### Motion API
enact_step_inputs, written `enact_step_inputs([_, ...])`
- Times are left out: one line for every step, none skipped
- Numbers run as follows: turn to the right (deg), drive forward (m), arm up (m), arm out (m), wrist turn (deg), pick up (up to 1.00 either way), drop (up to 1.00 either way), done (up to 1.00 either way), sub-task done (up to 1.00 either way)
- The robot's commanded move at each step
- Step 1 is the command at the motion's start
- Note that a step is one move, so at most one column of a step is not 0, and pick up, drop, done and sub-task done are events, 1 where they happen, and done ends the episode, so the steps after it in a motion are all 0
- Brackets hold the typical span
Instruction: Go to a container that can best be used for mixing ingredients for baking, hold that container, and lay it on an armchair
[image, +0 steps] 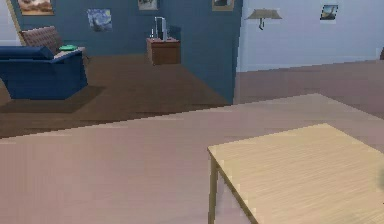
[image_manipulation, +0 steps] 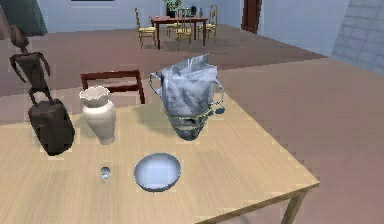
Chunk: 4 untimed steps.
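Reaching for the bowl (image_manipulation: 158, 172) looks like the step in hand: it sits upright near the nearer edge of the wooden table (image_manipulation: 255, 165), on the side the arm extends toward, so the gripper should come out low over that edge and meet the bowl's near rim first. Farther along that reach stand a white vase (image_manipulation: 97, 115), a dark statue (image_manipulation: 42, 100) and a crumpled grey bag. With a small shaker-like thing (image_manipulation: 105, 173) just beside the bowl, a short extension and straight lift seem safest. I cannot tell the gripper's state; the blue armchair (image: 40, 72) stands well apart across the room.
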Motion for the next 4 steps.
enact_step_inputs([0.0, 0.0, 0.5, 0.0, 0.0, 0.0, 0.0, 0.0, 0.0])
enact_step_inputs([0.0, 0.0, 0.36, 0.0, 0.0, 0.0, 0.0, 0.0, 0.0])
enact_step_inputs([0.0, 0.0, 0.0, 0.24, 0.0, 0.0, 0.0, 0.0, 0.0])
enact_step_inputs([0.0, 0.0, 0.0, 0.0, 45.0, 0.0, 0.0, 0.0, 0.0])
